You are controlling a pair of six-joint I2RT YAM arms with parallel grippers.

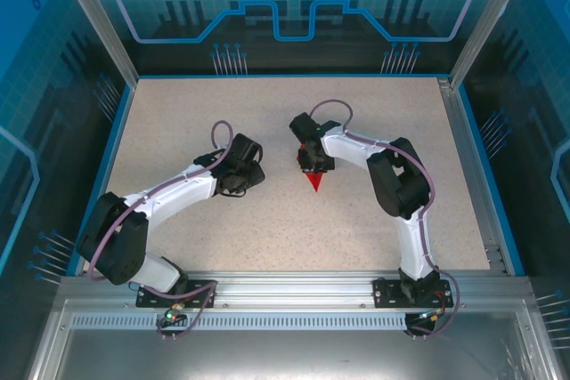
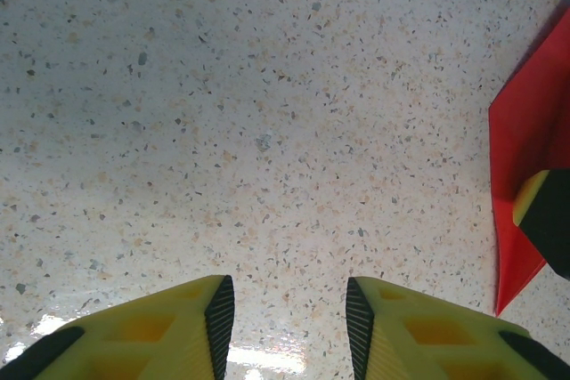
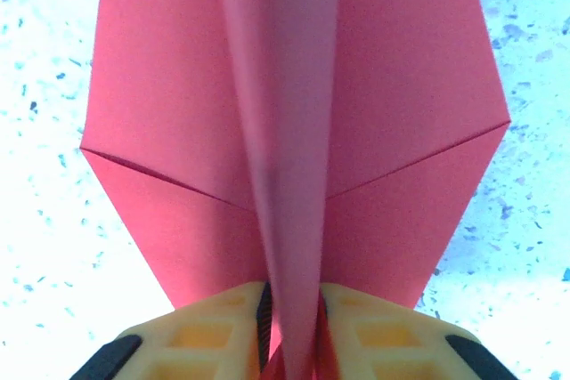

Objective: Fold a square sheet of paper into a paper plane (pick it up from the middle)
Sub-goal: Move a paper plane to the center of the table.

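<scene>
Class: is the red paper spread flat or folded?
Folded: the bright red paper plane shows diagonal creases and a centre ridge pinched between the right fingers.

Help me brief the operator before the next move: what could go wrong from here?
1. The right gripper pinches only the plane's thin centre ridge; a lift or tug could crush it, tear it, or let it slip out.
2. The left gripper sits open over bare table close beside the plane; moving sideways, it might snag a wing and undo a fold.
</scene>
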